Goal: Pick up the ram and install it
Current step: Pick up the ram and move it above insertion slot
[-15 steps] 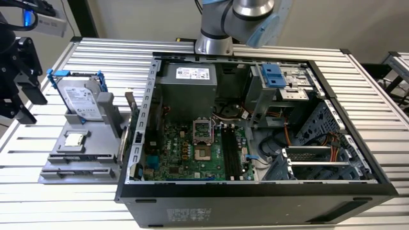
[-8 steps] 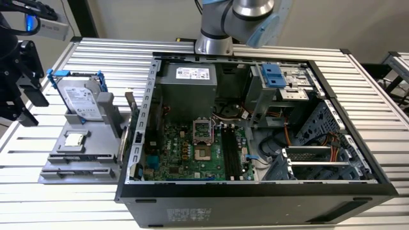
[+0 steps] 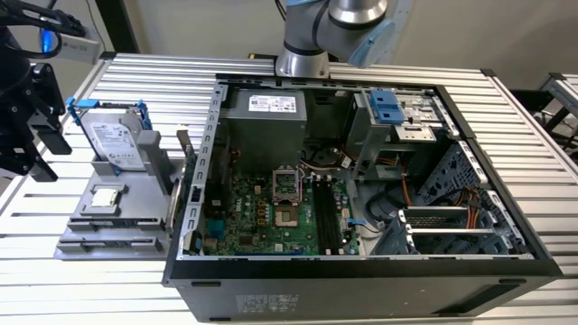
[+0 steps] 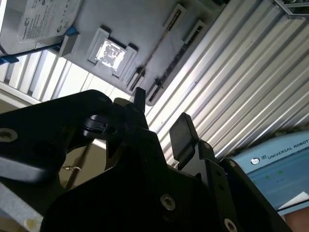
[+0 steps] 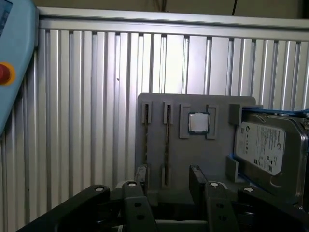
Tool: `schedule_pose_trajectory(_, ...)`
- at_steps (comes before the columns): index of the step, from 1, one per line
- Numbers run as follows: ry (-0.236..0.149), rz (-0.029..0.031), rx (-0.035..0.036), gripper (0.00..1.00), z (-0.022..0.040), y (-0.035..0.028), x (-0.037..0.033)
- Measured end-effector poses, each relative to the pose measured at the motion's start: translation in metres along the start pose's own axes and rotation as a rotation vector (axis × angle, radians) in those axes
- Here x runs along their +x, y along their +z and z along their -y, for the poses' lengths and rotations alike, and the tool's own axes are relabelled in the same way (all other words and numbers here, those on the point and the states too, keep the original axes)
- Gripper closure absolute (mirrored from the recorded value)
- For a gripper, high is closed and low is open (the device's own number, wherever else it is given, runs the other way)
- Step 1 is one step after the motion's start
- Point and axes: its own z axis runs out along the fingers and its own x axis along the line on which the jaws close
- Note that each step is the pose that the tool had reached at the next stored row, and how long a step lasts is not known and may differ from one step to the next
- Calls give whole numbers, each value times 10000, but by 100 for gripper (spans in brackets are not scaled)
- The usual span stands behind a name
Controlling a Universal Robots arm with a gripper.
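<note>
Standing on edge in one slot of the grey holder tray (image 5: 193, 154), the ram (image 5: 167, 140) appears as a thin dark strip, its faces hidden. The gripper (image 5: 169, 183) hovers near it, fingers spread wide and empty. A square chip (image 5: 197, 122) sits beside the ram. The white-labelled hard drive (image 5: 263, 145) is partly cut off. The open computer case (image 3: 361, 284) lies nearby.
</note>
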Motion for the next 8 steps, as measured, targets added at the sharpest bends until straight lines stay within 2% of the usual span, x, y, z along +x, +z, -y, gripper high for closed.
schedule_pose_trajectory(8,1,-4,0,0,-1,73,1)
